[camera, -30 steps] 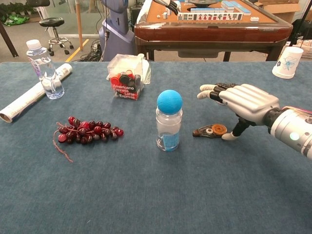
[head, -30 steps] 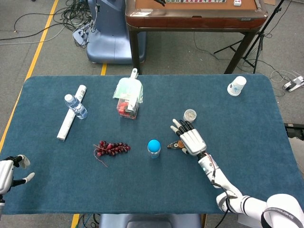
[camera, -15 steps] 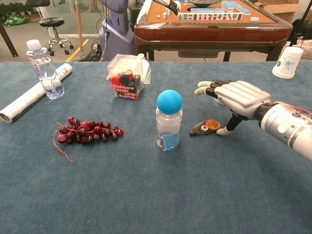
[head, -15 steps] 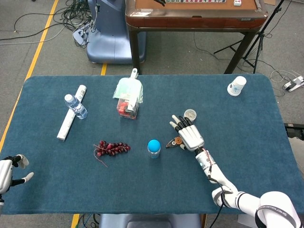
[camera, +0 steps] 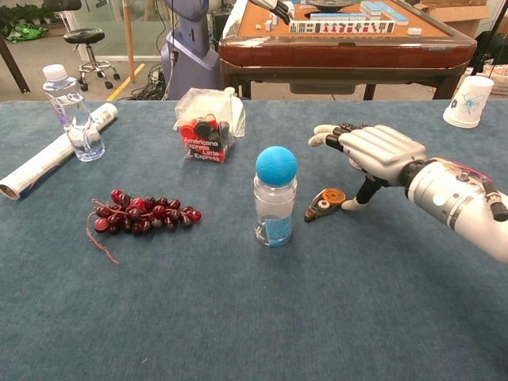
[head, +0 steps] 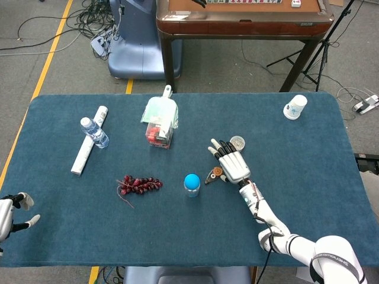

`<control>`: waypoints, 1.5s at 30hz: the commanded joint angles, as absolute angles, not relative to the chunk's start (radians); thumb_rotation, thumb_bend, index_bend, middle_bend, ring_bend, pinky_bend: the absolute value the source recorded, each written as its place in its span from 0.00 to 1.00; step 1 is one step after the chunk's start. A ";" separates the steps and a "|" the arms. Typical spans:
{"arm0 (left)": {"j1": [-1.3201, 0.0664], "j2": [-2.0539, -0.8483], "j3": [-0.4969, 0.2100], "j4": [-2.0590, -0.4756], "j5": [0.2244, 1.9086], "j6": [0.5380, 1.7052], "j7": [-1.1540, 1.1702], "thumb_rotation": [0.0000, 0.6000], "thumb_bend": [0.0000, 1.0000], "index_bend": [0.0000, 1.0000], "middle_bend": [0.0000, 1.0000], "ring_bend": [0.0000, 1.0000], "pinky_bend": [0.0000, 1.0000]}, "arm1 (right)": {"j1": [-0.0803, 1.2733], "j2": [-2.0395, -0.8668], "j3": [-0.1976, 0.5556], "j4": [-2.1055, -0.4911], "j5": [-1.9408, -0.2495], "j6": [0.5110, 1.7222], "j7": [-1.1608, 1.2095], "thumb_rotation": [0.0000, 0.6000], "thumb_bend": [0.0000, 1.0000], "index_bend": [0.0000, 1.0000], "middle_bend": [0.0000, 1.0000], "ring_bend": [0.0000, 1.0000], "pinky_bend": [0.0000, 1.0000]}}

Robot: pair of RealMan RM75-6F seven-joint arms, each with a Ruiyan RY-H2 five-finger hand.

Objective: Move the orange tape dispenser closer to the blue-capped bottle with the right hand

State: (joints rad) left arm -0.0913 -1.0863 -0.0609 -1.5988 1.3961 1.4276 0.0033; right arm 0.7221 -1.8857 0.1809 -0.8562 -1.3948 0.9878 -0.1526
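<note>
- Chest view: the dispenser (camera: 325, 203) is seen lying on the table (camera: 238, 317) near its middle, just to the right of the bottle (camera: 275, 196), close to it but apart.
- The right hand (camera: 373, 155) is held over the dispenser with fingers spread and extended leftward; the thumb is pointed down and its tip is set at the dispenser's right end. Nothing is gripped.
- Head view: the left hand (head: 12, 214) is seen at the left near corner of the table, fingers apart, nothing held.
- Grapes (camera: 143, 213) are laid left of the bottle.
- A clear box (camera: 208, 127) of red and black pieces is placed toward the far edge, behind the bottle.
- A water bottle (camera: 73, 113) and a paper roll (camera: 51, 153) are found at the far left.
- A paper cup (camera: 471, 101) is stood by the far right corner.
</note>
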 commanded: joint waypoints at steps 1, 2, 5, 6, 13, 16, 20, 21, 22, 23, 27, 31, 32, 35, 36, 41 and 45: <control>-0.090 -1.085 -0.062 -1.599 1.395 1.429 0.002 1.00 0.13 0.56 0.58 0.52 0.65 | 0.732 -1.897 0.186 -0.837 -1.394 0.987 -0.141 1.00 0.00 0.13 0.03 0.01 0.12; -0.090 -1.084 -0.061 -1.599 1.395 1.429 0.001 1.00 0.13 0.56 0.58 0.52 0.65 | 0.736 -1.902 0.188 -0.828 -1.394 0.987 -0.134 1.00 0.00 0.13 0.03 0.01 0.12; -0.089 -1.083 -0.060 -1.600 1.396 1.428 0.000 1.00 0.13 0.56 0.58 0.52 0.65 | 0.746 -1.915 0.194 -0.803 -1.391 0.985 -0.118 1.00 0.00 0.13 0.03 0.01 0.12; -0.089 -1.082 -0.060 -1.600 1.396 1.428 0.000 1.00 0.13 0.56 0.58 0.52 0.65 | 0.749 -1.919 0.195 -0.795 -1.391 0.983 -0.114 1.00 0.00 0.13 0.03 0.01 0.12; -0.089 -1.083 -0.060 -1.598 1.395 1.426 -0.001 1.00 0.13 0.56 0.58 0.52 0.65 | 0.750 -1.935 0.190 -0.756 -1.391 0.988 -0.080 1.00 0.00 0.13 0.03 0.01 0.12; -0.090 -1.084 -0.060 -1.597 1.394 1.423 0.000 1.00 0.13 0.56 0.58 0.52 0.65 | 0.740 -1.923 0.179 -0.780 -1.403 1.007 -0.070 1.00 0.00 0.13 0.03 0.01 0.12; -0.090 -1.085 -0.060 -1.598 1.394 1.423 0.002 1.00 0.13 0.56 0.58 0.52 0.65 | 0.729 -1.905 0.165 -0.834 -1.422 1.036 -0.063 1.00 0.00 0.13 0.03 0.01 0.12; -0.090 -1.085 -0.060 -1.598 1.394 1.423 0.002 1.00 0.13 0.56 0.58 0.52 0.65 | 0.729 -1.901 0.162 -0.848 -1.427 1.042 -0.066 1.00 0.00 0.13 0.03 0.01 0.12; -0.090 -1.085 -0.060 -1.598 1.394 1.423 0.003 1.00 0.13 0.56 0.58 0.52 0.65 | 0.729 -1.899 0.160 -0.858 -1.430 1.046 -0.068 1.00 0.00 0.13 0.03 0.01 0.12; -0.091 -1.085 -0.060 -1.598 1.395 1.423 0.003 1.00 0.13 0.56 0.58 0.52 0.65 | 0.729 -1.898 0.159 -0.867 -1.433 1.050 -0.071 1.00 0.00 0.13 0.03 0.01 0.12; -0.091 -1.086 -0.061 -1.596 1.394 1.422 0.003 1.00 0.13 0.56 0.58 0.52 0.65 | 0.733 -1.901 0.157 -0.890 -1.440 1.055 -0.078 1.00 0.00 0.13 0.03 0.01 0.12; -0.089 -1.085 -0.062 -1.596 1.391 1.423 0.000 1.00 0.13 0.56 0.58 0.52 0.65 | 0.735 -1.913 0.154 -0.890 -1.447 1.061 -0.068 1.00 0.00 0.13 0.03 0.01 0.12; -0.089 -1.084 -0.062 -1.597 1.391 1.424 -0.001 1.00 0.13 0.56 0.58 0.52 0.65 | 0.736 -1.916 0.153 -0.887 -1.448 1.063 -0.065 1.00 0.00 0.13 0.03 0.01 0.12; -0.088 -1.082 -0.062 -1.598 1.392 1.427 -0.002 1.00 0.13 0.56 0.58 0.52 0.65 | 0.737 -1.931 0.152 -0.874 -1.451 1.067 -0.055 1.00 0.00 0.13 0.03 0.01 0.12; -0.088 -1.083 -0.063 -1.598 1.391 1.427 -0.002 1.00 0.13 0.56 0.58 0.52 0.65 | 0.738 -1.935 0.152 -0.870 -1.453 1.069 -0.052 1.00 0.00 0.13 0.03 0.01 0.12; -0.088 -1.084 -0.064 -1.595 1.388 1.425 0.000 1.00 0.13 0.56 0.58 0.52 0.65 | 0.741 -1.956 0.146 -0.839 -1.469 1.087 -0.021 1.00 0.00 0.08 0.03 0.00 0.12; -0.087 -1.083 -0.063 -1.596 1.389 1.424 -0.001 1.00 0.13 0.56 0.58 0.52 0.65 | 0.742 -1.966 0.140 -0.821 -1.481 1.096 0.007 1.00 0.00 0.04 0.02 0.00 0.12</control>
